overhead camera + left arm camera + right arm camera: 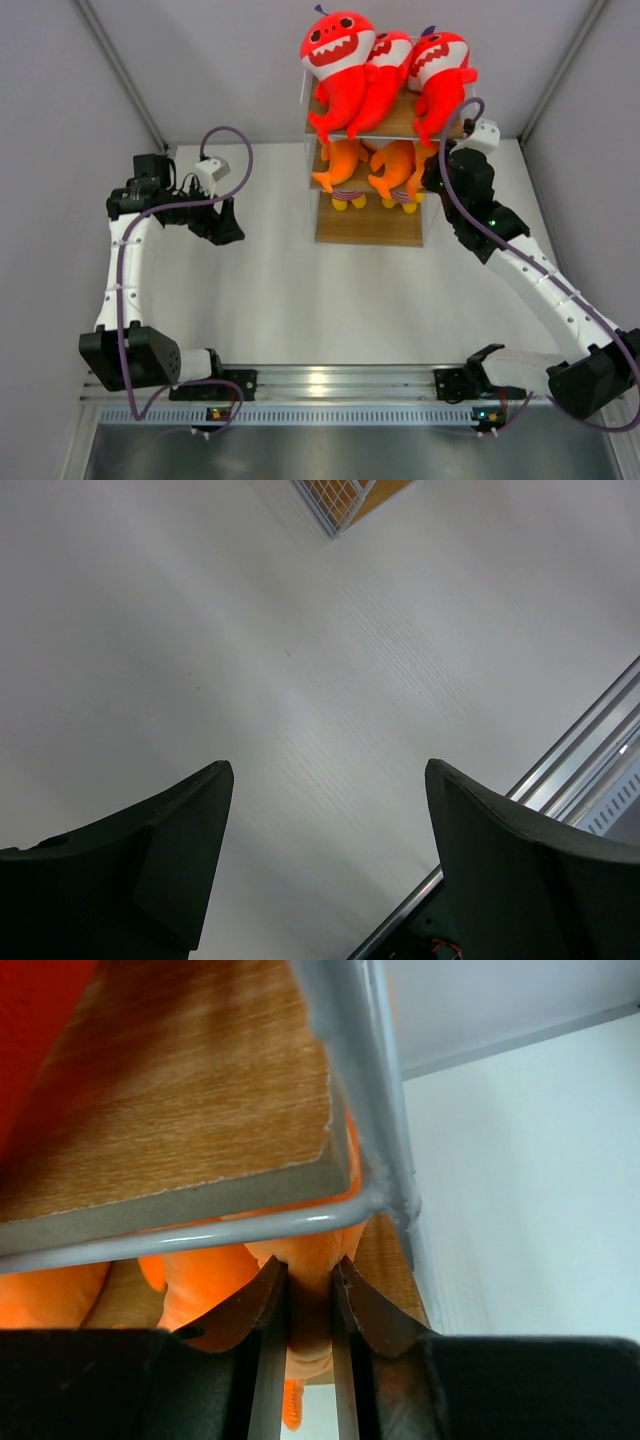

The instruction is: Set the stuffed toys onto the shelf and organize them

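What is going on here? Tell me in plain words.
The right gripper is at the shelf's middle tier, its fingers pinched narrowly on an orange fish plush at the right end. Two more orange fish sit beside it, and three red sharks crowd the top tier. The bottom board holds two partly hidden toys with yellow feet. The left gripper hangs open over the table, holding nothing.

The orange fish-shaped plush (205,1280) nipped between the fingers of the right gripper (310,1263) is mostly hidden above them by the light wooden shelf board (180,1130). Up-left of them, a red plush (30,1020) is cropped by the edge. From overhead, those fingertips cannot be made out.
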You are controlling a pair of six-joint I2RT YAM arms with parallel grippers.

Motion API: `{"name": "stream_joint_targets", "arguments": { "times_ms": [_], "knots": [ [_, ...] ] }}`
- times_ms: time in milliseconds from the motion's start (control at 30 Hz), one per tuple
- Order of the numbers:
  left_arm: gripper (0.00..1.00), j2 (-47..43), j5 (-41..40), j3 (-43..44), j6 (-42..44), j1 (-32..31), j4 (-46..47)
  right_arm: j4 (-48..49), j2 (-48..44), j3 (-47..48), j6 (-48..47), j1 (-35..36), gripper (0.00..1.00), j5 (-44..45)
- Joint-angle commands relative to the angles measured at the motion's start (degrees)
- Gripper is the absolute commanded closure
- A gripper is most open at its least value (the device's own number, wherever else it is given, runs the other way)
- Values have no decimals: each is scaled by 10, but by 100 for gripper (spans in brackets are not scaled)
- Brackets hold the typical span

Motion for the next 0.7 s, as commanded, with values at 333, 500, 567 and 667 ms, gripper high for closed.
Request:
{"name": "stream_joint_targets", "arguments": {
  "times_ms": [333, 500, 567, 667],
  "knots": [
    [17, -10, 9, 2, 12, 2, 4, 38, 23, 38, -51, 14, 54, 74],
    [17, -10, 10, 1, 11, 2, 3, 48, -17, 23, -82, 48, 43, 99],
    [16, -11, 14, 1, 12, 2, 4, 37, -31, 25, -93, 59, 40, 103],
    [16, -13, 11, 1, 10, 2, 4, 7, -44, 29, -90, 72, 32, 107]
  ]
}}
